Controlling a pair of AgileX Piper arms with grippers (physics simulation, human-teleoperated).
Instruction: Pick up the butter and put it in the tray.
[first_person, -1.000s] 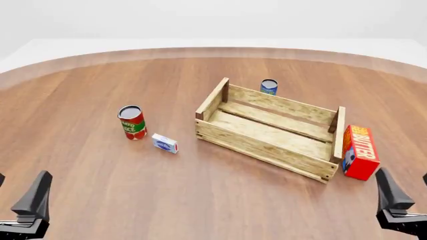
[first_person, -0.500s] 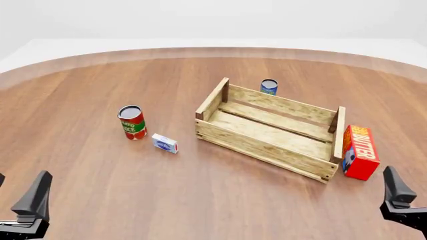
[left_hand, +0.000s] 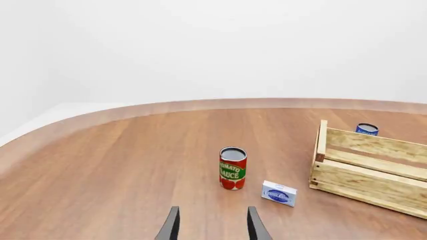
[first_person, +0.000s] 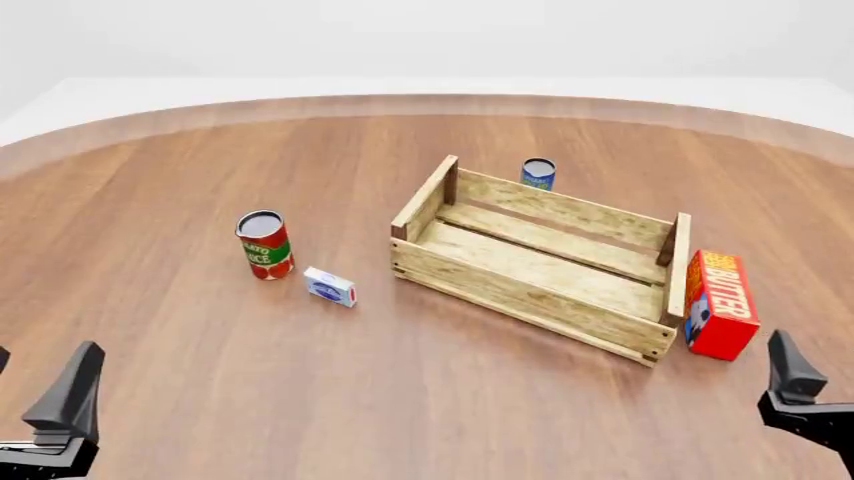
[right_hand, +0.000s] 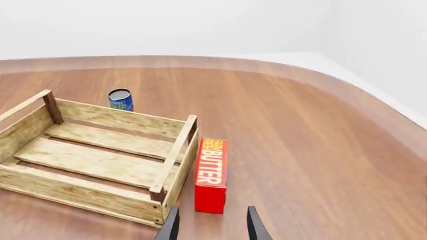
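Brown wooden tabletop (first_person: 200, 340) carries everything, and we see the red rectangular butter carton (first_person: 719, 304) standing outside the slatted light-wood tray (first_person: 534, 300), just beside its right end wall. We judge nothing done yet: our right gripper (right_hand: 209, 225) hangs near the butter, jaws parted and empty, while our left gripper (left_hand: 209, 225), likewise parted, waits well apart.

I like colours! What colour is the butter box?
The butter is red with a yellow-orange top band and white letters, clearest in the right wrist view.

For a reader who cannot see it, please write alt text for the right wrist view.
A red butter carton stands on the wooden table just outside the short end of an empty slatted wooden tray. The right tool is open, near the carton. A blue can stands beyond the tray.
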